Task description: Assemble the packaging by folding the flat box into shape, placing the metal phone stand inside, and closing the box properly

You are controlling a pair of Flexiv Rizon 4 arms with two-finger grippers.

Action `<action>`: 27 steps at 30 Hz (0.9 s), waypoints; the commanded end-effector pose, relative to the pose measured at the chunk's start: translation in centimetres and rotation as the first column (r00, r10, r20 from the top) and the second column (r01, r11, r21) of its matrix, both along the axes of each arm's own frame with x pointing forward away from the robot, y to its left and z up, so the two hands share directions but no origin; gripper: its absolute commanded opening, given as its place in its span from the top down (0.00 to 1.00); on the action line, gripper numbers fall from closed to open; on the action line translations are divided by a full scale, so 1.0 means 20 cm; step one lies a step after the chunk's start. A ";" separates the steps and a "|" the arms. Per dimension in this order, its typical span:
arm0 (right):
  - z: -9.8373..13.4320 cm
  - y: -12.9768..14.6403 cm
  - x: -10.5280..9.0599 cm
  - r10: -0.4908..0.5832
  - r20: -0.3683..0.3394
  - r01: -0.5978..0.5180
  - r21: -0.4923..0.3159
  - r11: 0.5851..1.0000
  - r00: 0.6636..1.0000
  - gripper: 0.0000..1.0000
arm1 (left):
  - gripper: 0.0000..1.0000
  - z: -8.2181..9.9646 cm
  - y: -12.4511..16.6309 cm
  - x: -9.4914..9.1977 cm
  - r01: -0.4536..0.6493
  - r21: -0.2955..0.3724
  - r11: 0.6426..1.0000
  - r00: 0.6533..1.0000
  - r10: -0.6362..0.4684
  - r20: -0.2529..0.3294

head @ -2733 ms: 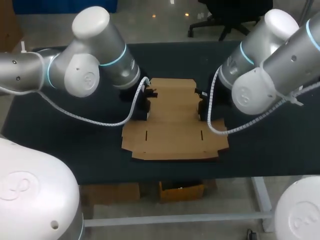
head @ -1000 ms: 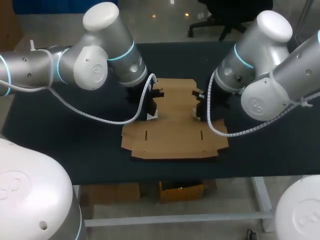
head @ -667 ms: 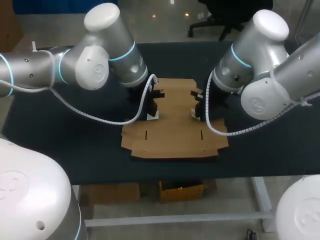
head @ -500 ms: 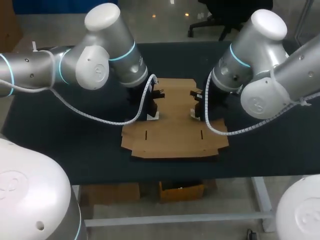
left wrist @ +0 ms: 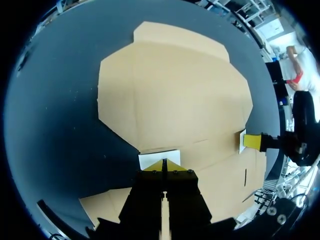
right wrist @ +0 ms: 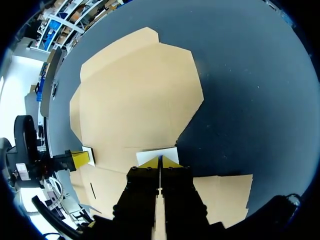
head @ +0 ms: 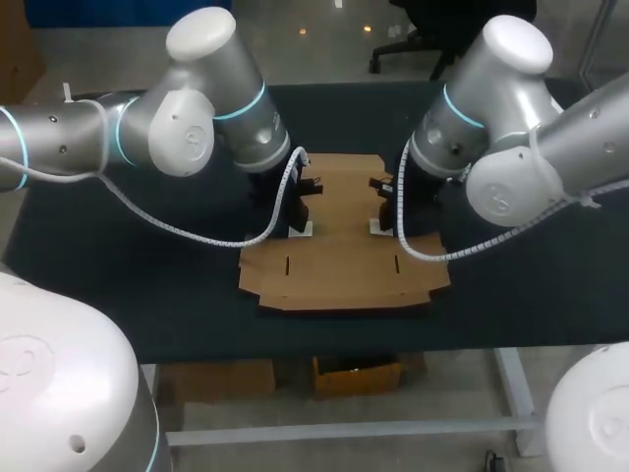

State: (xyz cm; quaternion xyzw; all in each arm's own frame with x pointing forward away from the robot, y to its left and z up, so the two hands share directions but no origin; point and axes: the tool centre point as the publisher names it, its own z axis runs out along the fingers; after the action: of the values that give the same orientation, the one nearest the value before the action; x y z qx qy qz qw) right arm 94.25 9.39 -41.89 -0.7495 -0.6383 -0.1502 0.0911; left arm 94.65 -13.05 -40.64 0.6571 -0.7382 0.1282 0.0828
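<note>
Cardboard box (head: 339, 251), flat and unfolded, spread on dark tabletop (head: 118, 275). Left claw (head: 298, 224) clenched, yellow tips together at a small white patch (left wrist: 150, 159) on the sheet's left side (right claw (head: 383, 222) likewise clenched, at a matching patch on the opposite side).

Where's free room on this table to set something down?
Bare table lies left and right of the flat box and along its far side. Crowded: the box's side edges, where the left gripper and right gripper stand.
</note>
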 end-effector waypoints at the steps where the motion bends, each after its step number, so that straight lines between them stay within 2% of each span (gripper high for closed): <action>1: -0.02 0.01 0.02 0.007 -0.021 -0.007 -0.003 1.000 1.000 1.00 | 1.00 -0.02 0.00 0.01 0.001 0.002 1.000 1.000 -0.001 -0.008; 16: -0.03 0.00 -0.01 -0.003 -0.041 0.003 -0.005 1.000 0.999 1.00 | 1.00 -0.07 0.00 0.01 -0.013 0.010 1.000 1.000 0.014 -0.028; 27: 0.16 -0.12 -0.08 0.017 0.031 -0.020 0.091 0.996 0.999 1.00 | 1.00 0.05 0.03 -0.02 -0.029 0.048 0.998 0.999 0.028 0.022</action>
State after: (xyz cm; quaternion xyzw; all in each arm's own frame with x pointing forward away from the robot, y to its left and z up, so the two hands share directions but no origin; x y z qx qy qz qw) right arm 93.97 8.27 -40.24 -0.7395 -0.6397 -0.1768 0.1124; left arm 94.77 -12.66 -40.49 0.6664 -0.7331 0.1190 0.0659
